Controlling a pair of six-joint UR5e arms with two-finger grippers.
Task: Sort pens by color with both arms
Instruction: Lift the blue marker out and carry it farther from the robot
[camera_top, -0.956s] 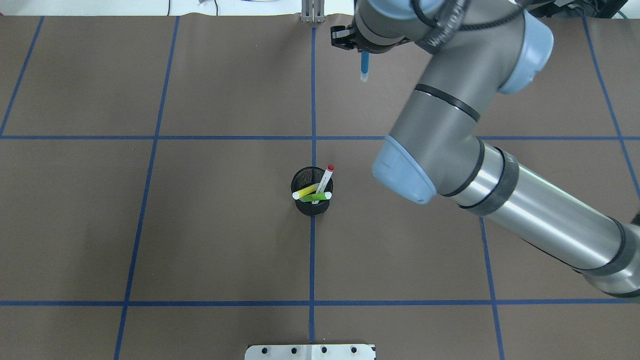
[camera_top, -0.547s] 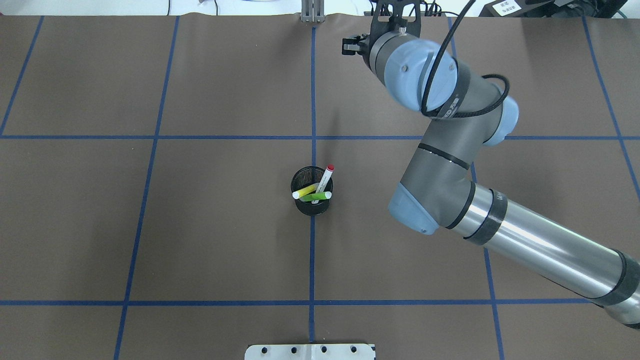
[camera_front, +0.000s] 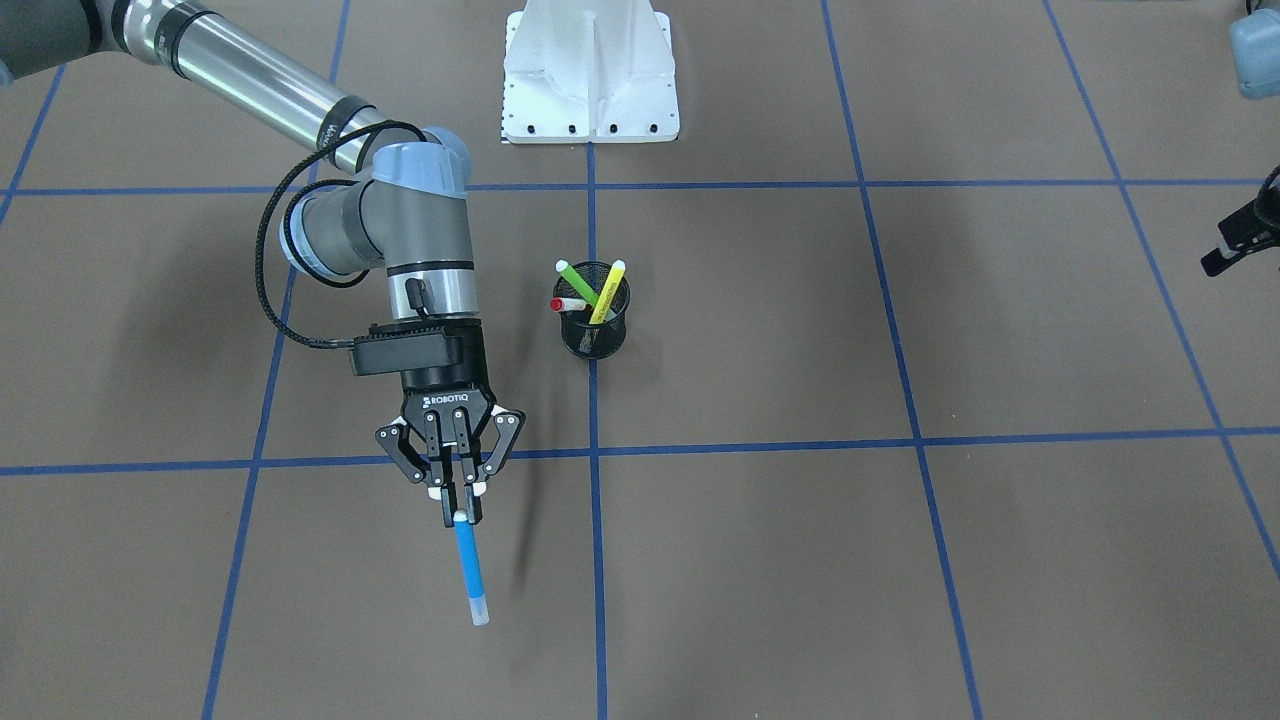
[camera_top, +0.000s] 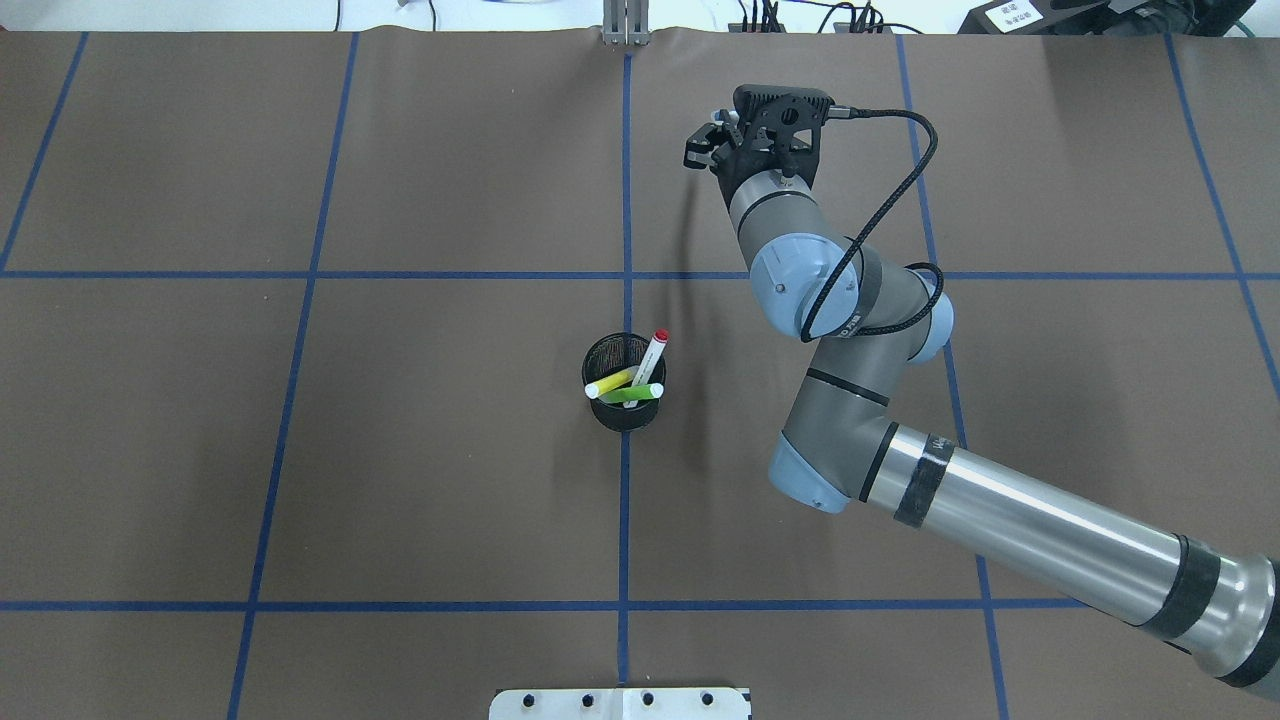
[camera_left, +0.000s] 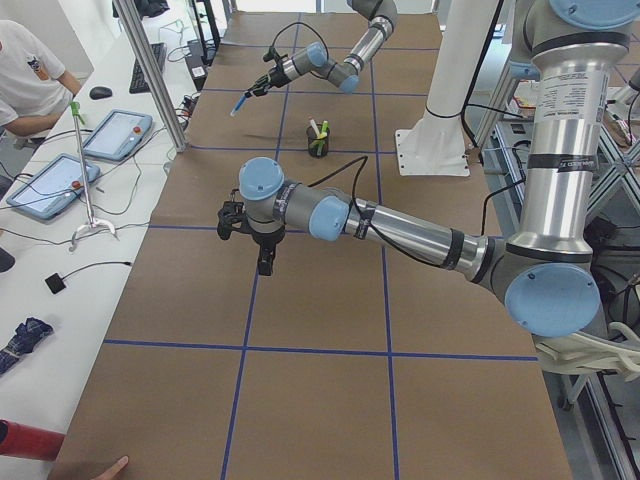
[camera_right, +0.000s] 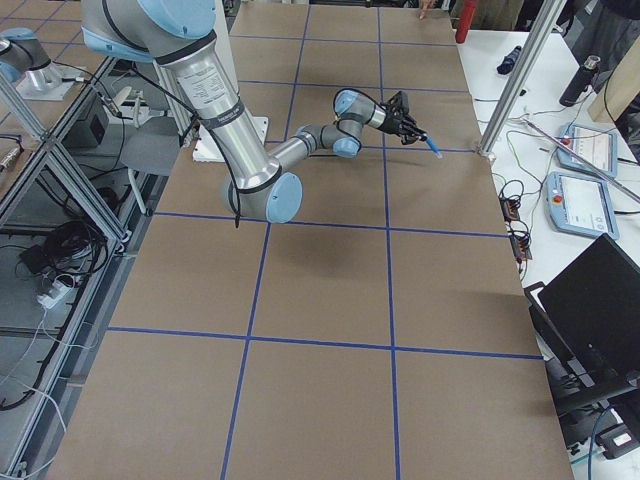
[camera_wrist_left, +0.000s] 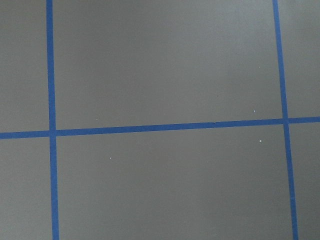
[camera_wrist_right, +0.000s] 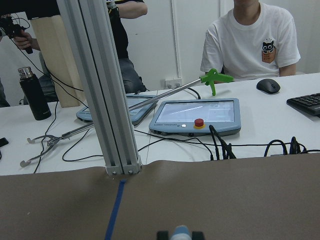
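Observation:
My right gripper (camera_front: 460, 505) is shut on the top end of a blue pen (camera_front: 468, 565), which hangs tilted above the brown table. In the overhead view the right gripper (camera_top: 705, 148) is at the far side, right of the centre line, and the wrist hides the pen. The pen's end shows between the fingers in the right wrist view (camera_wrist_right: 181, 233). A black mesh cup (camera_top: 622, 400) at the table's middle holds the red pen with a white barrel (camera_top: 651, 358), the yellow pen (camera_top: 612, 382) and the green pen (camera_top: 633, 394). My left gripper (camera_left: 262, 262) hovers over the table's left end; it is open.
Blue tape lines (camera_top: 626, 200) divide the table into squares. The white base plate (camera_front: 590, 75) stands at the robot's edge. An aluminium post (camera_wrist_right: 107, 100) stands at the far edge, with operators, tablets and cables behind it.
The right arm has folded back and lowered, and its wrist has turned. The gripper has moved slightly toward the robot with the blue pen, now hidden under the wrist in the overhead view.

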